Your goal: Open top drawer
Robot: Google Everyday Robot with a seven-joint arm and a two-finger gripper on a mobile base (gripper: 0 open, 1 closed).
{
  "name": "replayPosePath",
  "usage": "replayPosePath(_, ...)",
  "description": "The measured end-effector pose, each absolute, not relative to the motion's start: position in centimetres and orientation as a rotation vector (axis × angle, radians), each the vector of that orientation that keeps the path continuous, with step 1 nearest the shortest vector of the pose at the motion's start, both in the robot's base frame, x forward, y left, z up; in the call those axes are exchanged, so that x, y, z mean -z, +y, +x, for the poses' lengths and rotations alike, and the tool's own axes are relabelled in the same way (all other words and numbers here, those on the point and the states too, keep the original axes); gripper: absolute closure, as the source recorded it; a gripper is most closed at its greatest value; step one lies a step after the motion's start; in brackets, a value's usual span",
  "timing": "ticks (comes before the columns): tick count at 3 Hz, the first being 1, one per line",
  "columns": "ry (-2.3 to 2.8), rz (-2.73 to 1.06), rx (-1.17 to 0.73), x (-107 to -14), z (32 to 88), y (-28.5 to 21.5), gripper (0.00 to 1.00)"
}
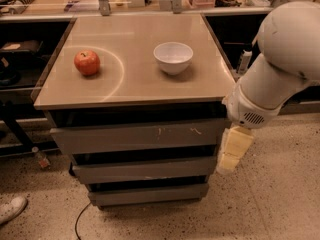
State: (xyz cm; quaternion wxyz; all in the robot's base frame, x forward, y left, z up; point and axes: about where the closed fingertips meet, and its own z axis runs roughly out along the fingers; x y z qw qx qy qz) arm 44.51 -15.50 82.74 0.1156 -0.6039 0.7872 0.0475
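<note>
The top drawer (135, 138) is the widest of three grey drawers under the cabinet top. Its slanted grey front has pale scratches right of centre, and it looks shut, with no tray showing. My gripper (233, 149) is cream-coloured and hangs below the big white arm (280, 69). It sits at the right end of the top drawer's front, level with its lower edge, at the cabinet's right corner. I cannot tell whether it touches the drawer.
A red apple (87, 62) and a white bowl (173, 57) stand on the cabinet top (135, 86). Two narrower drawers (145, 170) lie below. A shoe (11, 209) and a cable (79, 223) are on the floor at left. Dark shelves flank the cabinet.
</note>
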Motion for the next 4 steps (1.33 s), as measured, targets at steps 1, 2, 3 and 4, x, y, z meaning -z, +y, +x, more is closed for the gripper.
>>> replayPosePath(1, 2.307, -1.779, -0.204, -79.0, 45.1, -13.4, 0.00)
replayPosePath(2, 2.306, -1.778, -0.204, -78.9, 45.2, -13.4, 0.00)
replayPosePath(3, 2.295, -1.770, -0.206, -77.2, 45.4, -12.6, 0.00)
replayPosePath(4, 2.281, -1.714, -0.179, -74.9, 47.5, -12.1, 0.00)
